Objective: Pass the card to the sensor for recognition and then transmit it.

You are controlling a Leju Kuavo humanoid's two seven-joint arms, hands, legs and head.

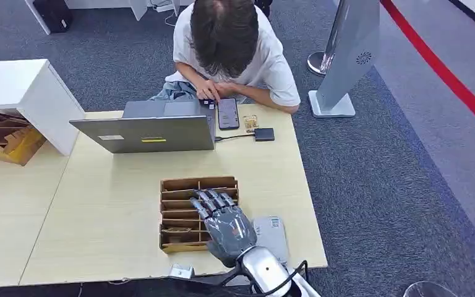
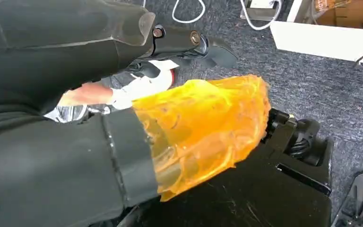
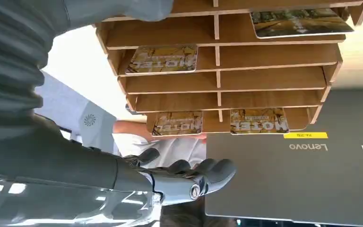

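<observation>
Grey carpet surrounds the pale wooden table [image 1: 99,216] I'm working over, though my eye goes first to my right hand [image 1: 221,226], which hovers above the slotted card rack [image 1: 188,185], fingers spread, holding nothing. Several cards sit in the slots; the nearest card [image 3: 162,59] leans on edge in its compartment, untouched. I judge I'm at the pick, needing to lower and pinch one card, then carry it to the grey sensor pad [image 1: 271,234] just beside the rack. My left hand is open and empty. Beyond, a person [image 1: 229,49] sits behind a laptop [image 1: 154,130].
</observation>
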